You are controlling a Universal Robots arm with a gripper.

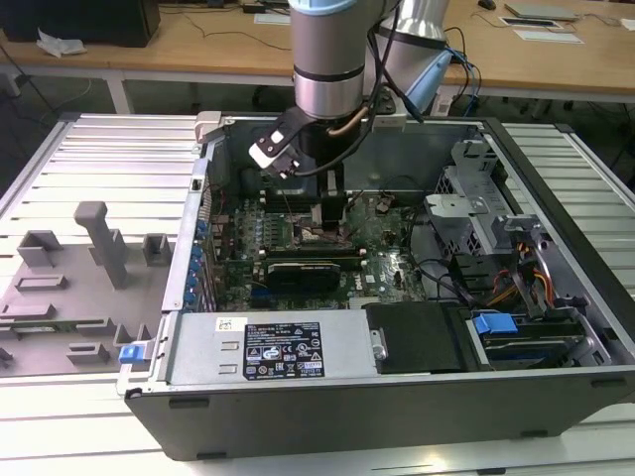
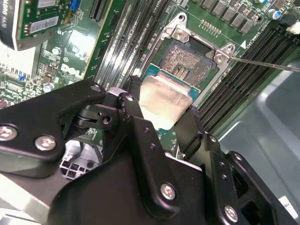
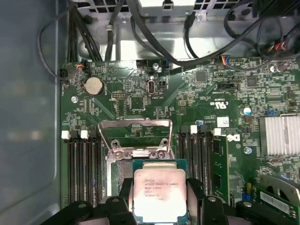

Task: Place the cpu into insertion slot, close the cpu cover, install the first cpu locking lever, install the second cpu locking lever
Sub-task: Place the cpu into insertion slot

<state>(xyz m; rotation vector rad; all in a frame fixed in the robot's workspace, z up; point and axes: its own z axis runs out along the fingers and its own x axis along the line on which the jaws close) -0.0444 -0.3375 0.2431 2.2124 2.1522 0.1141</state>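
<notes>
- Inside the computer case (image 1: 327, 421), the tool (image 3: 159, 202) grips the cpu (image 3: 159, 190) by two opposite edges.
- The insertion slot (image 2: 187, 63) lies partly beneath it, just past the fingertips; the cpu cover (image 3: 135, 123) stands open.

This looks like a robotics lab or workshop: an open desktop computer case (image 1: 298, 431) lies on a ribbed metal workbench (image 1: 109, 149) beside grey holding fixtures (image 1: 99, 243), under a robot arm (image 1: 332, 59), with wooden desks (image 1: 198, 45) carrying papers (image 1: 544, 35) behind.

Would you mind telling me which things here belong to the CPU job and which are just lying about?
Job: gripper holding the cpu; insertion slot; open cpu cover; locking lever.
Lying about: coin battery; memory slots; cables; grey fixture tray.
</notes>
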